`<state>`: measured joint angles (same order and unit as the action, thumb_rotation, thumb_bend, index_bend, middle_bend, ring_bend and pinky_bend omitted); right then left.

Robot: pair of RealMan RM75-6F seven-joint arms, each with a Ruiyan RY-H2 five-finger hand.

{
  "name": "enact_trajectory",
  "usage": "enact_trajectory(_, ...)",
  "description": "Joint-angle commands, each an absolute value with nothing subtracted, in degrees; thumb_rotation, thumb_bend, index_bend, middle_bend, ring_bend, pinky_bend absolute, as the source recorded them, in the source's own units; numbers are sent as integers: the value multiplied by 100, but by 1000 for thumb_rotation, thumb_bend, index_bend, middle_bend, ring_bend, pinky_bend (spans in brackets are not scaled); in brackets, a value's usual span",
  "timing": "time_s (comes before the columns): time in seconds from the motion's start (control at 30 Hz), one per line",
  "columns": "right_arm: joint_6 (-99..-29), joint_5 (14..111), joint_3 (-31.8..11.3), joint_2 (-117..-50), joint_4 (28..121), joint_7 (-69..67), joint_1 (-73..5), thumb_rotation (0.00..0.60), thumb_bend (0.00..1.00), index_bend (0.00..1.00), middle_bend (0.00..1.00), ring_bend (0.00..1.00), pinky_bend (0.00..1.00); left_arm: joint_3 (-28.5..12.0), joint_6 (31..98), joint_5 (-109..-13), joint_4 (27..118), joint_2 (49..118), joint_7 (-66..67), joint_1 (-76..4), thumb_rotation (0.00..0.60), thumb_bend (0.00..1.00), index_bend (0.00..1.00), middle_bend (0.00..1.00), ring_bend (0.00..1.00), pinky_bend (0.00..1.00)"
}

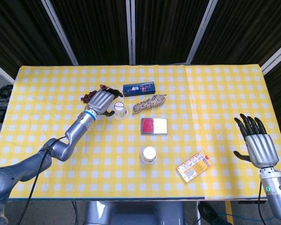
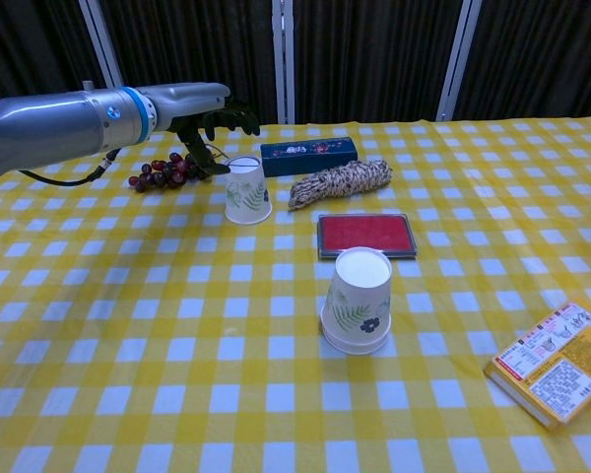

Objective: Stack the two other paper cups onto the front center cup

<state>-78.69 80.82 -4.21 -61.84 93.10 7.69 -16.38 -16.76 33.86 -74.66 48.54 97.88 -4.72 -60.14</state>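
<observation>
Fingers of the left hand (image 1: 101,100) are spread, empty, just left of the upside-down rear cup (image 1: 119,110); the front center cup (image 1: 148,155) sits nearer, right hand (image 1: 255,143) far off, open.

Even, bright overhead light falls across the table (image 1: 47,154), leaving only soft, short shadows. Both views are sharp, with the dark backdrop behind the far edge unlit.
</observation>
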Motion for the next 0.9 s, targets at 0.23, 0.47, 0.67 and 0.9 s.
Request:
enact_trajectory(0.23,-7888,8111,-473,-6173,9317,760,-1586,600,0,0,0,0,0,-1462,3328,-7641,4305,10176,-991,-6247,600,330,261,202,209,341)
enact_trajectory(0.47,-7887,8140,-507,-6164,9318,730,-1556,600,0,0,0,0,0,-1347,3451,-7707,4126,10292,-1153,-6240,600,330,335,285,322,464)
enact_trajectory(0.67,-7878,8140,-538,-6175,9312,734,-1539,600,0,0,0,0,0,-1336,3491,-7661,4081,10314,-1186,-6248,600,330,405,345,373,522)
enact_trajectory(0.9,-7873,8147,-572,-6172,9320,724,-1520,600,0,0,0,0,0,-1388,3746,-7647,4561,9995,-1249,-6167,600,328,446,367,395,536)
